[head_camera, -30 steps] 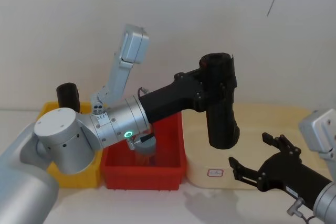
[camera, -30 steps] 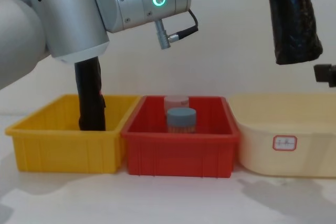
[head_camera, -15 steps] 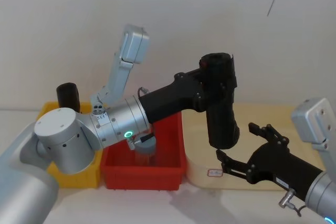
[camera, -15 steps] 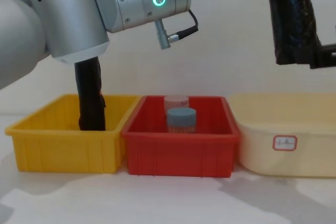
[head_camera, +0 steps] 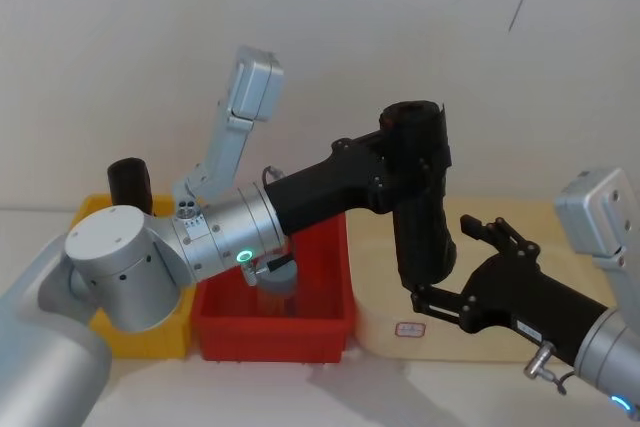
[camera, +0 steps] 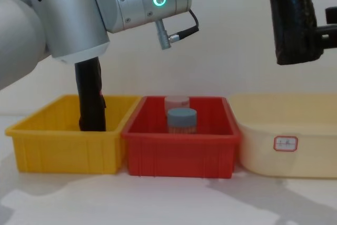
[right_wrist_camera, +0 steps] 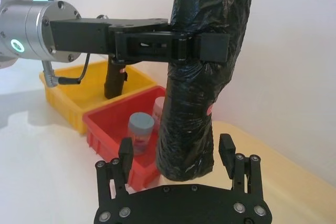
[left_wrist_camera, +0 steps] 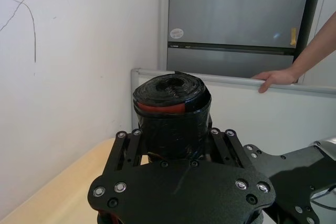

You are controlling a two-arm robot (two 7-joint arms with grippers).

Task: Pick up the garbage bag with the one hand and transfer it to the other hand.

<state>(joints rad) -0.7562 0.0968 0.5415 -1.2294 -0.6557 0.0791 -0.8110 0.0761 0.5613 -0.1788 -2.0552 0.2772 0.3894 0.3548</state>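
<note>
The garbage bag (head_camera: 421, 219), a glossy black roll, hangs upright in the air above the cream tray (head_camera: 380, 322). My left gripper (head_camera: 413, 154) is shut on its upper part, as the left wrist view shows from behind with the roll's top (left_wrist_camera: 171, 96) between the fingers. In the right wrist view the bag (right_wrist_camera: 195, 93) hangs straight ahead, its rounded lower end just beyond the two fingers of my right gripper (right_wrist_camera: 176, 153). That gripper (head_camera: 456, 265) is open, not yet around the bag. In the chest view the bag (camera: 293, 20) sits at top right.
Three bins stand in a row on the table: a yellow one (camera: 63, 146) holding another upright black roll (camera: 90, 98), a red one (camera: 179, 154) with two lidded jars (camera: 182, 120), and the cream tray (camera: 310, 143) with a small label.
My right gripper has risen and moved left toward the bag, and its open fingers are now just short of the bag's lower end. The left arm and the bag have stayed still.
</note>
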